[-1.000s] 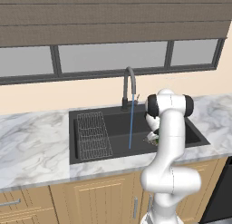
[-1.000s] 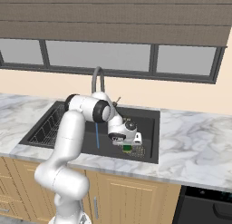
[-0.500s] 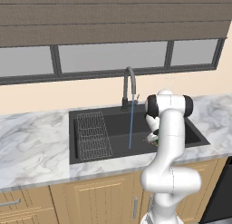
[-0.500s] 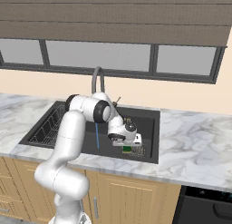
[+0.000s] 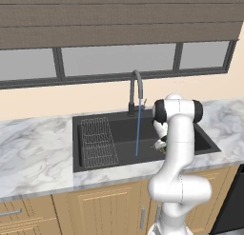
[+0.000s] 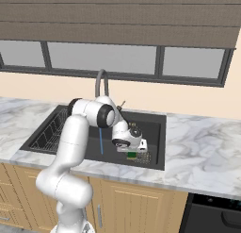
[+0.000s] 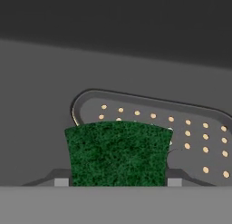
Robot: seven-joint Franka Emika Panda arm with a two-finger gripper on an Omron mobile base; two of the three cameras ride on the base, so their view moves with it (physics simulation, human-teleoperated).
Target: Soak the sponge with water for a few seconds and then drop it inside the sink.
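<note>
The green-topped sponge (image 7: 118, 153) sits between my fingertips (image 7: 61, 181), and my gripper (image 7: 118, 182) is shut on it. It hangs low inside the dark grey sink (image 5: 119, 127), just over the mesh drain (image 7: 190, 132) at the basin's right end. From the base views, the sponge (image 6: 132, 155) peeks out under my gripper (image 6: 133, 153), and the sponge (image 5: 162, 147) shows beside the arm. The thin blue water (image 5: 138, 129) falls straight from the gooseneck faucet (image 5: 136, 89) to the left of the sponge, apart from it. The water (image 6: 100, 142) shows behind my arm.
A wire rack (image 5: 97, 141) lies in the left half of the sink. Marble counter (image 5: 33, 153) runs on both sides, with a wall and window behind the faucet (image 6: 101, 83). Wooden cabinet fronts (image 6: 136, 203) stand below the counter.
</note>
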